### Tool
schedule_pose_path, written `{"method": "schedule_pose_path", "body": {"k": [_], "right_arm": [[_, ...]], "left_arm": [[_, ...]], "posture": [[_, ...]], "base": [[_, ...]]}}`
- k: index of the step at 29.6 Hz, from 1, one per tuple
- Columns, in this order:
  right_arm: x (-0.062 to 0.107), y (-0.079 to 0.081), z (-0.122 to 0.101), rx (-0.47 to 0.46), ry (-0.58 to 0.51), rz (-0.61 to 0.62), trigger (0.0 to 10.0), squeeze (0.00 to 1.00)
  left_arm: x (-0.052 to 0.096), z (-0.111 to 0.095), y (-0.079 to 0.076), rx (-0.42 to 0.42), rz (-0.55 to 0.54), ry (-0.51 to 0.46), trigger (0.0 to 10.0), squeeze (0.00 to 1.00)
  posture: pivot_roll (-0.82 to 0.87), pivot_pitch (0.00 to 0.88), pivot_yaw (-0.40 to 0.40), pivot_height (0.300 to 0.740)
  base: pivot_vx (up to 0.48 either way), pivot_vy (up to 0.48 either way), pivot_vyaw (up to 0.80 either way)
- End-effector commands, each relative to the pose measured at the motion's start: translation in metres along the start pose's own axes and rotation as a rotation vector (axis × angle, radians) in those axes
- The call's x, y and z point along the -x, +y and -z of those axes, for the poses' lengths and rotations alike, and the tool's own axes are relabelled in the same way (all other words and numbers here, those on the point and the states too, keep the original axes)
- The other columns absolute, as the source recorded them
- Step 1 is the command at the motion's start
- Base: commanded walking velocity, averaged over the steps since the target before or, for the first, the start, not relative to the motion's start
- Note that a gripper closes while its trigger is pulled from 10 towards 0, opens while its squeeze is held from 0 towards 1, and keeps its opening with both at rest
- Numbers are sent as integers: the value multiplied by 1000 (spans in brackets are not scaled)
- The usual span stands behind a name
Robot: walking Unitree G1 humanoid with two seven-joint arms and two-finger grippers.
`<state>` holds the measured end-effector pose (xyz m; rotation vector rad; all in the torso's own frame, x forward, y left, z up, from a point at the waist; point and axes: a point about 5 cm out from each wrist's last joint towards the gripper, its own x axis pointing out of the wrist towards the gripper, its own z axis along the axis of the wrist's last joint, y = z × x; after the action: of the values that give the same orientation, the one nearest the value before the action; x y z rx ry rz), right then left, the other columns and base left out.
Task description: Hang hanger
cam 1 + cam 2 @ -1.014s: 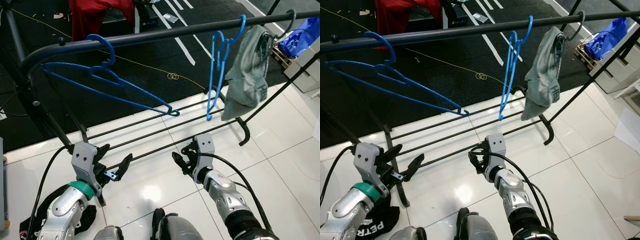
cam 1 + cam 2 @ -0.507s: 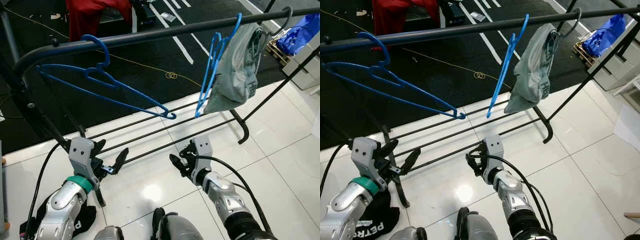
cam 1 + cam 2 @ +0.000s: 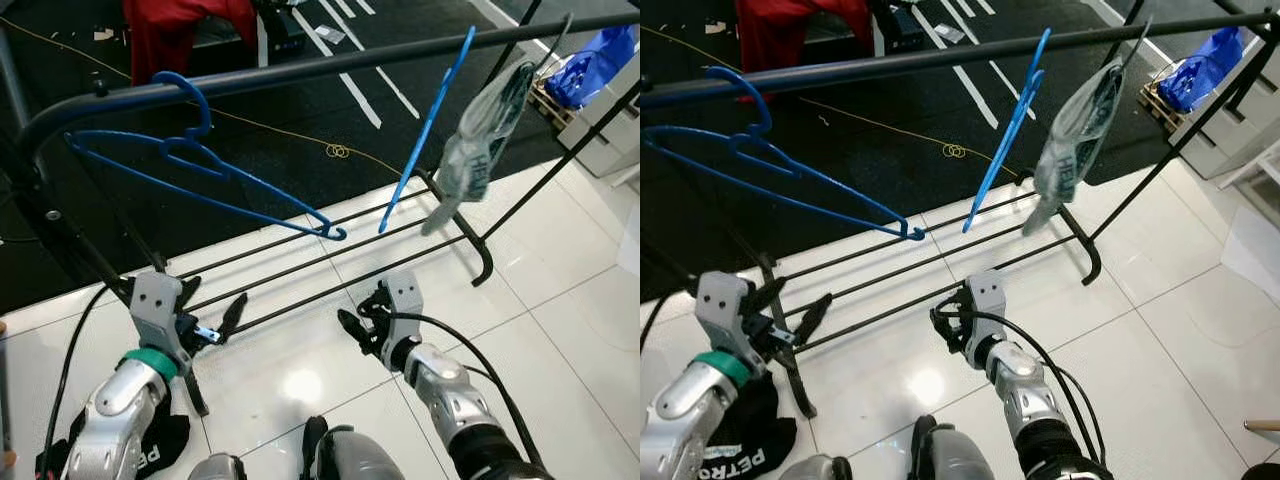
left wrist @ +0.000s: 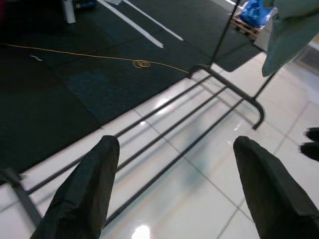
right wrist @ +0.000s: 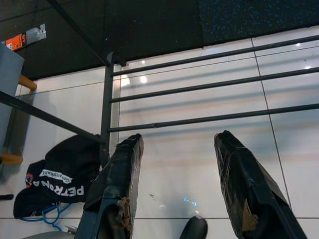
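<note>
A black clothes rack [image 3: 300, 68] stands across white floor tiles. Two blue hangers hang on its top rail: one blue hanger [image 3: 190, 170] near the rail's left end, a second blue hanger [image 3: 428, 130] toward the right end, just beside a grey garment [image 3: 480, 140]. Below, the left gripper [image 3: 212, 322] and right gripper [image 3: 362, 325] hover over the rack's lower bars, fingers spread, holding nothing.

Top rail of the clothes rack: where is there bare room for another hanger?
Free: the black top rail between the empty blue plastic hanger and the edge-on blue hanger. Crowded: the far end, where that hanger hangs beside the grey garment.
</note>
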<state>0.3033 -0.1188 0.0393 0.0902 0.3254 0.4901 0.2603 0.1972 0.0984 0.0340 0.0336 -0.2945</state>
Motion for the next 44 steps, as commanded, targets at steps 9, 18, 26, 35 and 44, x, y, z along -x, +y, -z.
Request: {"method": "schedule_pose_path", "body": {"k": [9,18,26,35,44], "right_arm": [[1,-7,0,6,1,42,10000,0],[1,-5,1,8,1,28,10000,0],[2,-6,3,13,5,37,10000,0],[2,-6,11,0,29,74,10000,0],[15,-8,46,-7,137,131,10000,0]], "left_arm": [[0,17,1,18,-47,80,10000,0],[-1,19,0,14,-54,88,10000,0],[-2,18,0,42,-67,77,10000,0],[-7,32,-2,58,-106,155,10000,0],[5,78,-21,149,-46,352,10000,0]], "posture": [[33,183,-39,740],[34,188,-36,740],[35,189,-37,740],[34,175,-27,740],[15,133,-10,740]], "base": [[0,0,178],[0,0,444],[0,0,0],[0,0,0],[0,0,0]]}}
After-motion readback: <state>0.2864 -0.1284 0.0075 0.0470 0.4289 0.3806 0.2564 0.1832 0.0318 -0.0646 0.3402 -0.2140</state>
